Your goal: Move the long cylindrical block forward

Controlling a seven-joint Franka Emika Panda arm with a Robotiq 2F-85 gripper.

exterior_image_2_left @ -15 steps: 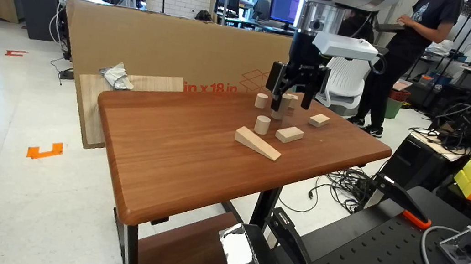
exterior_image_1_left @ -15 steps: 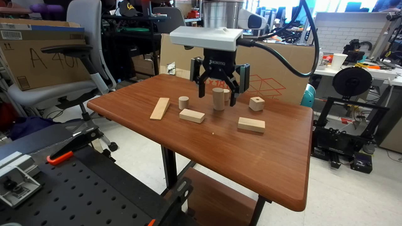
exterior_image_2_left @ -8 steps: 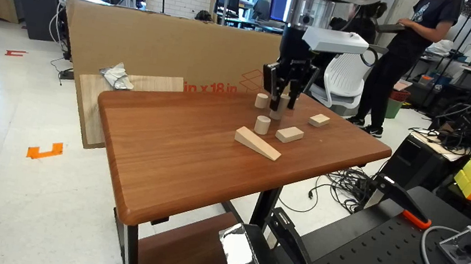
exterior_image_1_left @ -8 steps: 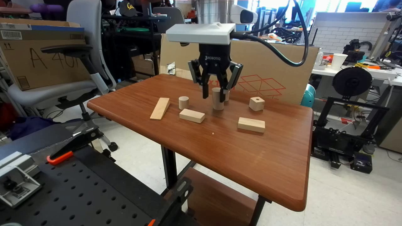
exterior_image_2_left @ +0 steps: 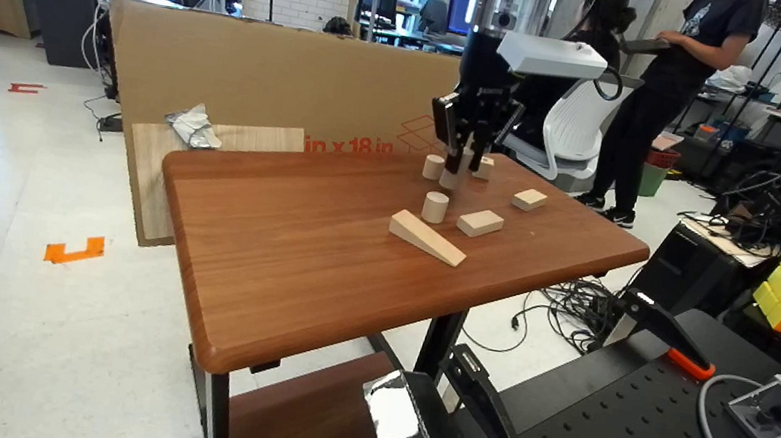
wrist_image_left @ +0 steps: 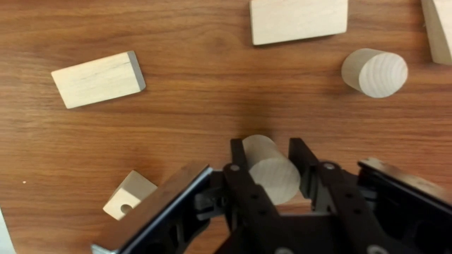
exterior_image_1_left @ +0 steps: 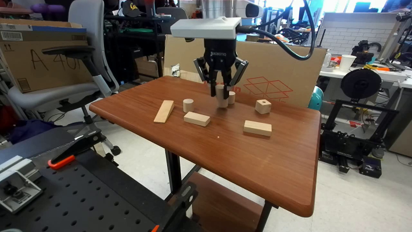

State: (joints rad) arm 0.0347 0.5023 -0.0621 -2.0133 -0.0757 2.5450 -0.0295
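Note:
The long cylindrical block (exterior_image_1_left: 221,96), light wood, stands nearly upright with a slight lean between my fingers. My gripper (exterior_image_1_left: 220,96) is shut on it, one black finger on each side. In the wrist view the round top of the long cylindrical block (wrist_image_left: 275,180) faces the camera, and the fingers of my gripper (wrist_image_left: 266,144) flank it. The block's lower end appears to be on the table; an exterior view shows the lower part of the block (exterior_image_2_left: 451,180) below the fingers, the rest partly covered.
A short cylinder (exterior_image_1_left: 231,97) stands close behind the held block. Another short cylinder (exterior_image_1_left: 188,105), a wedge (exterior_image_1_left: 164,111), a flat bar (exterior_image_1_left: 196,119), a second bar (exterior_image_1_left: 257,128) and a holed cube (exterior_image_1_left: 263,106) lie around on the brown table (exterior_image_1_left: 273,161). A cardboard sheet (exterior_image_2_left: 265,79) borders it.
The jaws have come together from wide apart onto the long cylindrical block. Gripper and block have since moved together a little. The other blocks have stayed in place.

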